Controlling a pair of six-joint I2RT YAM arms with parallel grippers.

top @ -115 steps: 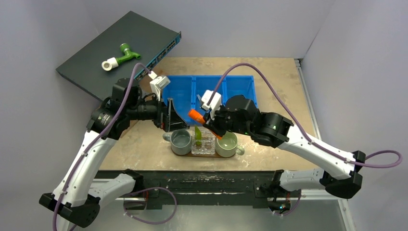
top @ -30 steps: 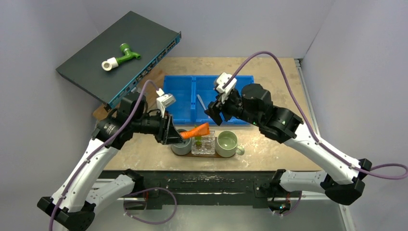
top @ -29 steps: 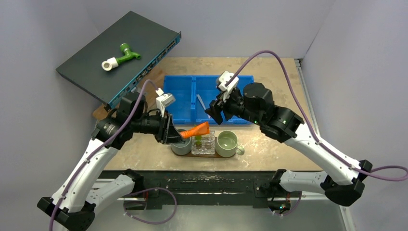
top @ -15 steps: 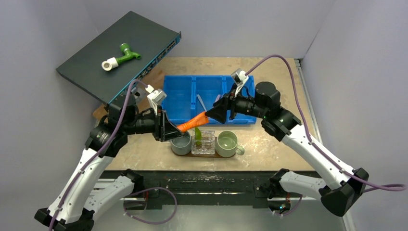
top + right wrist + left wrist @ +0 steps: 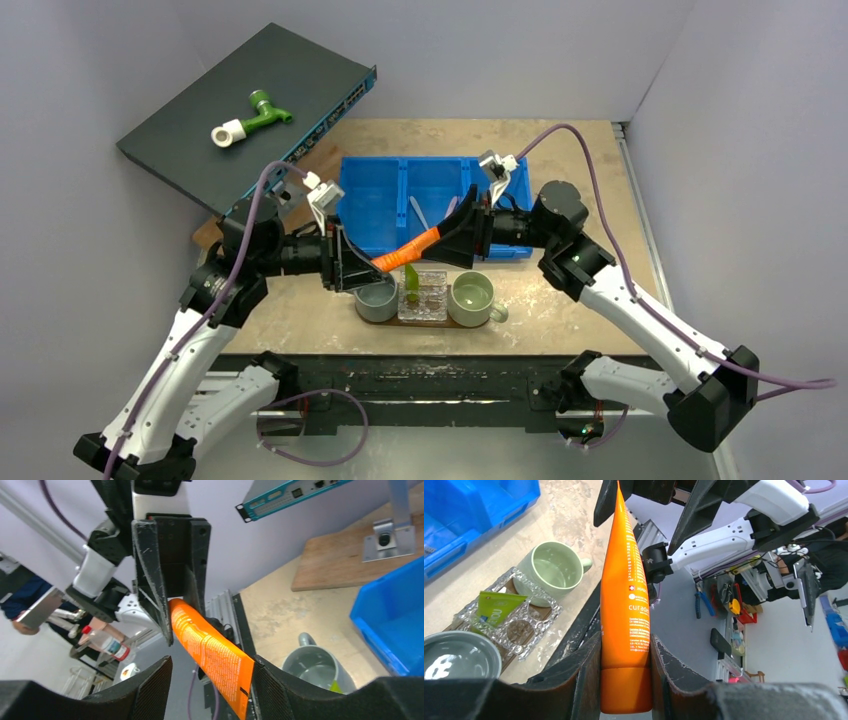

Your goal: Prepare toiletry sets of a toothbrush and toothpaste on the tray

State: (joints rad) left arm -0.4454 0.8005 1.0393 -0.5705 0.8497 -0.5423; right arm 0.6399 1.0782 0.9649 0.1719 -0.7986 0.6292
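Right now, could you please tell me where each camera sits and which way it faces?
Top external: above, behind the robot, looking down on the table; left arm and right arm show.
Left wrist: on the left arm, facing the right arm; left fingers show.
Right wrist: on the right arm, facing the left arm; right fingers show.
Shared: all show the orange tube.

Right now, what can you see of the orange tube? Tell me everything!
The orange tube looks like smooth, shiny plastic with small white print down one side. One end is thick and round, and the other is flat and crimped. It is up in the air, slanted, between the two arms. The left gripper pinches its thick end. Its flat end pokes in between the open fingers of the right gripper, close to one finger. I cannot tell if it touches that finger.
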